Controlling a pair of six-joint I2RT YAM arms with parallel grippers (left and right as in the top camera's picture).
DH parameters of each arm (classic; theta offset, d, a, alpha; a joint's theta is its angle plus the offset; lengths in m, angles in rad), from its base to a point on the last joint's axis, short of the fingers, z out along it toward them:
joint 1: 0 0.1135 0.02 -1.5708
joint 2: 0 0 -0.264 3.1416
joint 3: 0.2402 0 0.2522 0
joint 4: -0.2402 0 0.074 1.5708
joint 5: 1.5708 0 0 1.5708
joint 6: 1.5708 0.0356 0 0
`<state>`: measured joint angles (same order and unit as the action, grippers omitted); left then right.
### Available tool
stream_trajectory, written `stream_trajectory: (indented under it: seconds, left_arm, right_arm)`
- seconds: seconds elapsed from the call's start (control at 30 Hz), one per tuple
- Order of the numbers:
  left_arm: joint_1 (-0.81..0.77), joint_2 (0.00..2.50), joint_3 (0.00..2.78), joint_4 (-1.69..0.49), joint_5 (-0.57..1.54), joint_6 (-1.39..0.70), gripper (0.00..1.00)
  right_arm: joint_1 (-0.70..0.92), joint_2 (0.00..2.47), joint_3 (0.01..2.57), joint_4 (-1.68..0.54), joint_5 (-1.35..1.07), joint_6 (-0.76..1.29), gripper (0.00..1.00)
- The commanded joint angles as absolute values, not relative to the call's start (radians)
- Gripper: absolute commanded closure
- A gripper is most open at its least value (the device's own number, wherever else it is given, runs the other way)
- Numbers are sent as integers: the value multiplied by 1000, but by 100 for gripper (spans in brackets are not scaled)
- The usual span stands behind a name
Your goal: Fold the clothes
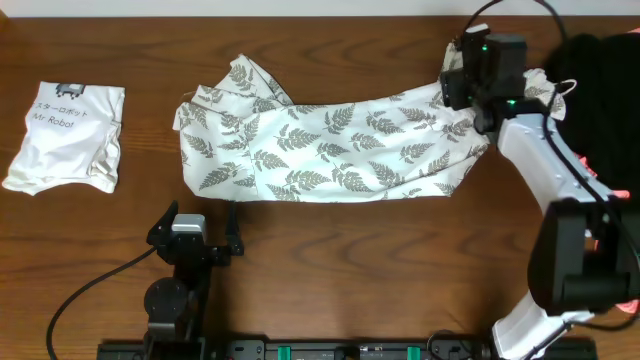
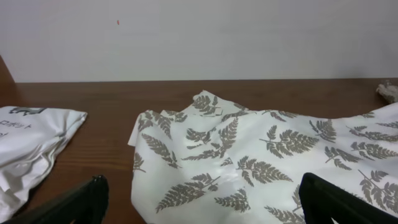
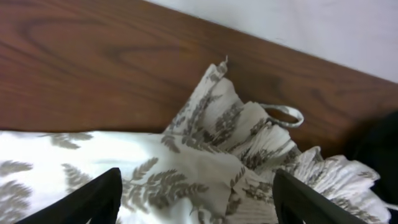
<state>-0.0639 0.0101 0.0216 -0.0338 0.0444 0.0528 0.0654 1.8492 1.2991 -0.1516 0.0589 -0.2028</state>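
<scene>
Fern-print garment [image 1: 330, 150] spread lengthwise across mid tabletop [image 1: 330, 280], right end bunched. Right tool [image 3: 196, 174] open, fingers wide apart over that bunched end. Left tool [image 2: 202, 180] open wide near the garment's front edge. White shirt [image 1: 65, 135] far left.

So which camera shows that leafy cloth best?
The overhead view: the fern-print garment lies there nearly whole, end to end. The left wrist view shows only its crumpled left part; the right wrist view only its gathered right end with a small loop.
</scene>
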Motion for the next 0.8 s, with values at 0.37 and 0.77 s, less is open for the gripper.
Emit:
stream_trajectory:
  seconds: [0.37, 0.77]
  left_arm:
    - [-69, 4, 4, -71, 14, 59, 2]
    - [-69, 4, 4, -71, 14, 59, 2]
  right_arm:
    - [75, 2054, 1304, 18, 199, 0, 25]
    - [76, 2105, 1304, 139, 191, 129, 27]
